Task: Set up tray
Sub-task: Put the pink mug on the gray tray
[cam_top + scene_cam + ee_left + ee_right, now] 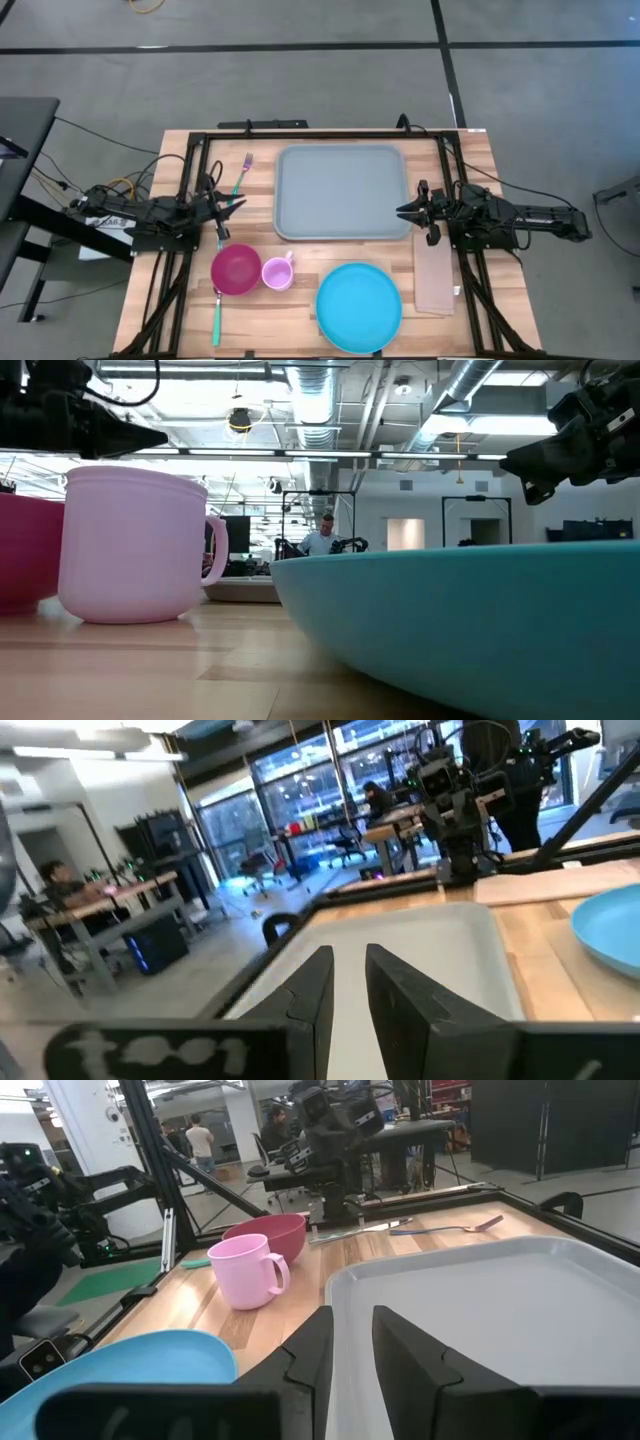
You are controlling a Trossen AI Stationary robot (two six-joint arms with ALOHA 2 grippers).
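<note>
The pale grey-blue tray [340,192] lies flat in the middle of the table, toward its far side. My left gripper [238,204] hovers just off the tray's left edge, pointing right. My right gripper [402,211] hovers at the right edge, pointing left. Both are shut with only a narrow slit between the fingers, and neither holds anything. In the left wrist view the tray [400,935] spreads out beyond my left gripper [349,965]. The right wrist view shows the tray [500,1300] ahead of my right gripper [352,1325]. Both grippers sit above the table in the low view.
A round blue plate [358,307] sits near the table's near edge. To its left are a pink cup [277,272] and a magenta bowl [236,270]. A teal spoon [217,315] lies below the bowl, a fork [240,178] left of the tray, and a tan napkin [435,277] on the right. People are in the room behind.
</note>
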